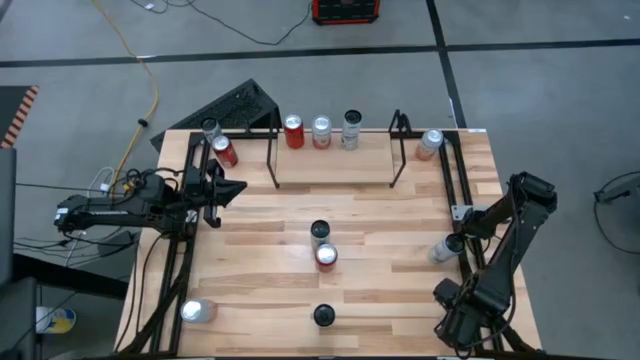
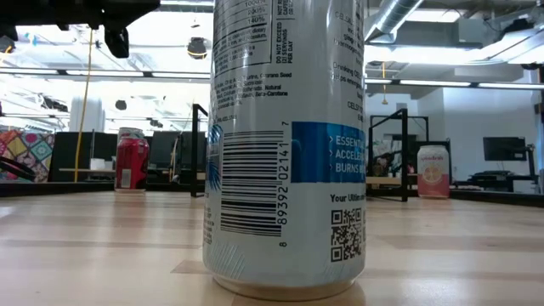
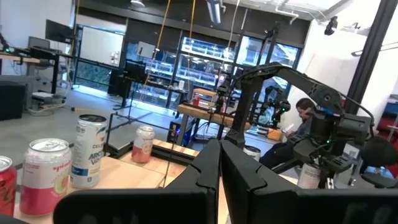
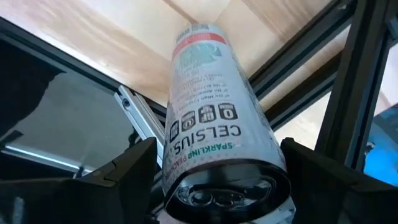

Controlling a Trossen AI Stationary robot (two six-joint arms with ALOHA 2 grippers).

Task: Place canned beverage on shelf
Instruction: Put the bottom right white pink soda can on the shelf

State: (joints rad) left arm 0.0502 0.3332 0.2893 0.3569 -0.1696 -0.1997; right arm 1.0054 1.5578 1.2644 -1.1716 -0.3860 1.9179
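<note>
While the left gripper [image 1: 238, 187] sits clamped shut and empty, the right gripper [image 1: 467, 320] straddles a white can [image 4: 214, 118]. Can't tell if it's actually gripped. Shelf [image 1: 333, 148] has three cans.

Robotics lab: concrete floor [image 1: 540, 100], exposed ducts [image 2: 399, 17], workbenches [image 3: 205, 112]

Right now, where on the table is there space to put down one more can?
Bare wood lies between the shelf and the two middle cans, also beside the front black can. The shelf's back row is crowded with three cans.
</note>
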